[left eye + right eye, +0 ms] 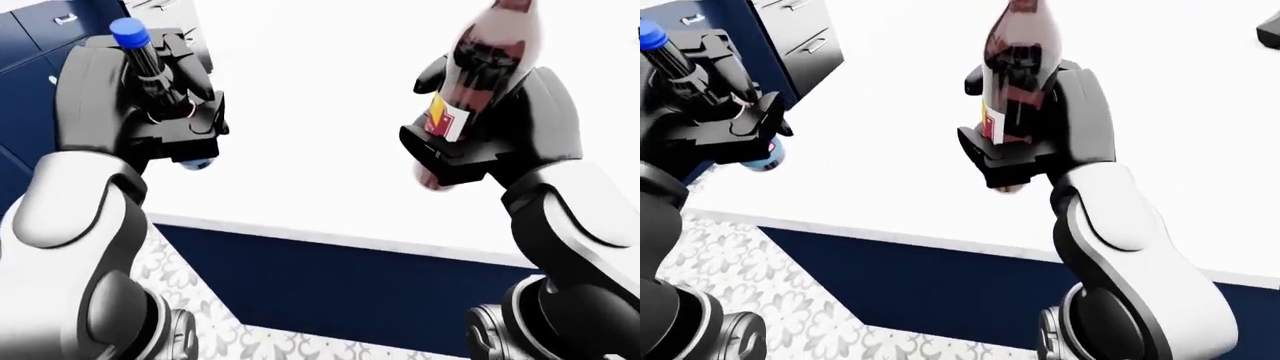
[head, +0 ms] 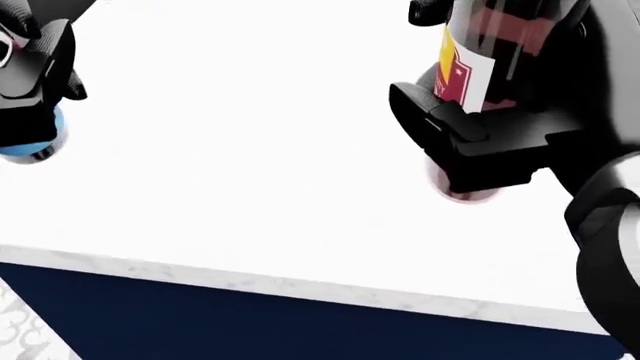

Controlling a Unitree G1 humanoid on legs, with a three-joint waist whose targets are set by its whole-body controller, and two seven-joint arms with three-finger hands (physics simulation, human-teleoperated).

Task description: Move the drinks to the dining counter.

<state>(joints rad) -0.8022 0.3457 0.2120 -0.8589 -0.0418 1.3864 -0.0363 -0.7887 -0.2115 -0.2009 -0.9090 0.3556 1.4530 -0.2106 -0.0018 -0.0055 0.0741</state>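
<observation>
Both hands are clamped on drinks: left hand (image 1: 165, 112) grips the water (image 1: 140, 64), right hand (image 1: 470, 142) the soda (image 1: 485, 71), both over the counter (image 1: 320, 150). Next up, probably lowering them.

A broad white worktop (image 2: 250, 150) fills most of each view, its surface plain and brightly lit. Its near edge is a pale, faintly marbled strip (image 2: 250, 285) that runs aslant across the lower part of the head view, dropping toward the right. Below that edge hangs a dark navy side panel (image 1: 350, 289). In the left-eye view's bottom, a grey-and-white patterned tile floor (image 1: 200, 300) shows, marked with curling leaf-like motifs. At the top left of the same view stand navy cabinet fronts (image 1: 30, 45) with a small silver handle (image 1: 65, 19). The right-eye view's top left shows darker drawer fronts (image 1: 805, 37) with silver handles, beside the worktop's left edge.
</observation>
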